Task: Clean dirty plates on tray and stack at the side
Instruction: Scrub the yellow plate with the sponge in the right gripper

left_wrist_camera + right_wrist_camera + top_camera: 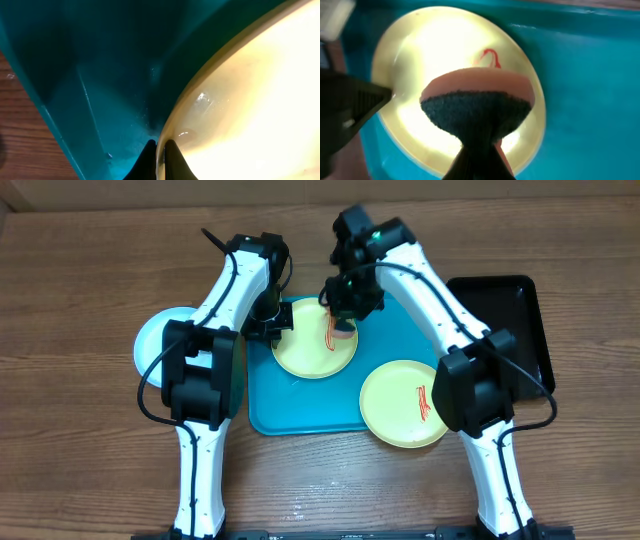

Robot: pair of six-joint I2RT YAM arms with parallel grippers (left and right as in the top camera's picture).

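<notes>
View of the worktop (pixel 90 480) from above, with both wrist views. The tray (pixel 300 405) lies at the middle of the worktop and serves as the reference for all positions.

The first plate (pixel 305 355), pale yellow with a lime rim, lies inside the tray toward its far end. It carries a red smear (pixel 330 332) on the part of its surface nearest the right arm.

The left gripper (pixel 272 330) stands at the tray's far left corner. Its fingertips are closed on the left rim of the first plate (pixel 250 100), one tip on each side of the rim, as the left wrist view shows with the left gripper (pixel 161 152) at the bottom of the picture.

The right gripper (pixel 343 320) is above the far right part of the first plate and is clamped on a sponge (pixel 345 330). In the right wrist view the right gripper (pixel 476 150) pinches the sponge (pixel 477 95), orange on its far face and dark and rough on its near face, over the first plate (pixel 420 50), just short of the smear (pixel 490 55). Whether the sponge touches the plate cannot be told.

The second plate (pixel 395 415), also yellow and smeared with red, overlaps the tray's right rim near its front corner. The third plate (pixel 155 340), pale blue-white, lies on the worktop left of the tray, partly hidden by the left arm. A black tray (pixel 510 310) lies well to the right of the tray.
</notes>
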